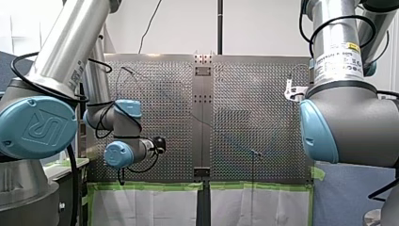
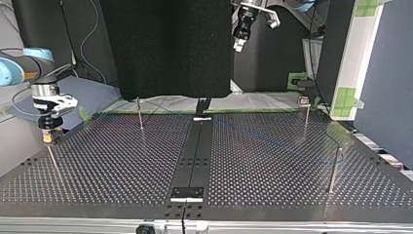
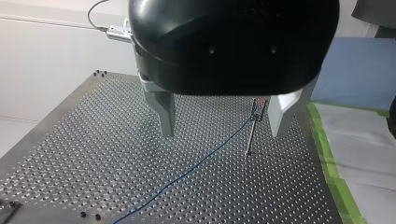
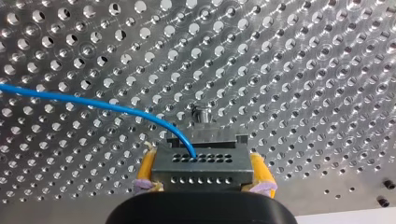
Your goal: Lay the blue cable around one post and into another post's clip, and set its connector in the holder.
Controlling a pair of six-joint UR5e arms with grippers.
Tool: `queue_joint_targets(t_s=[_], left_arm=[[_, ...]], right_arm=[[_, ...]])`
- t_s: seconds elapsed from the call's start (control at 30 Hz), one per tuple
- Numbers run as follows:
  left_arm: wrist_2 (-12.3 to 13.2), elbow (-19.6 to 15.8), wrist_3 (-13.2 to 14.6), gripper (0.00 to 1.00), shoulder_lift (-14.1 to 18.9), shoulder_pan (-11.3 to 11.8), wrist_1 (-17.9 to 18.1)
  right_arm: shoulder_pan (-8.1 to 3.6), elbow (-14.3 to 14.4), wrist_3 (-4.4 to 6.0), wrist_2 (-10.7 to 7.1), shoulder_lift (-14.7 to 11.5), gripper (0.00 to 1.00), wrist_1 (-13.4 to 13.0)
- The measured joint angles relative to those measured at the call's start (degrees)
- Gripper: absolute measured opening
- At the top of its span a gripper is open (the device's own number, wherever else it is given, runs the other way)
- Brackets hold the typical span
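Foremost, the connector [image 4: 201, 165]: a grey block with rows of holes, clamped at its short ends between the yellow pads [image 4: 145, 170] of my right gripper [image 4: 201, 156]. Taking twelve as straight ahead of that gripper, its long axis runs nine to three.

Blue cable [image 4: 93, 103]: leaves the connector's upper face and arcs off toward ten o'clock over the perforated table [image 4: 303, 70].

Metal stub [image 4: 201, 115]: just beyond the connector at twelve. Whether the two touch cannot be told. I judge it to be part of the holder. The coming move turns on this: with the holder dead ahead of the held block, seating looks like a short advance along the gripper's own line, keeping the nine-to-three axis square. My right arm is on the job and my left is well apart from it.

Top view adds: the right gripper [image 2: 47, 138] at the table's nine o'clock edge, directly over a thin post [image 2: 53, 163], and my left gripper [image 2: 238, 44] raised at twelve. The connector is too small to read there.

Left wrist view adds: the left gripper [image 3: 220, 133], its metal fingers spread and holding nothing. A clip post [image 3: 251, 137] stands between them, nearer one finger. The cable passes through the post's clip and trails low across the plate, so the clip step looks done. The top view shows the wrap around the other post.
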Motion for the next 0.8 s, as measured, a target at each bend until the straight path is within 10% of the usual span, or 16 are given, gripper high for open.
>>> queue_joint_targets(t_s=[0.8], left_arm=[[0.0, 0.0, -0.1, 1.00, 0.0, 0.0, 0.0]], right_arm=[[-1.40, -0.9, -0.01, -5.62, 0.1, 0.00, 0.9]])
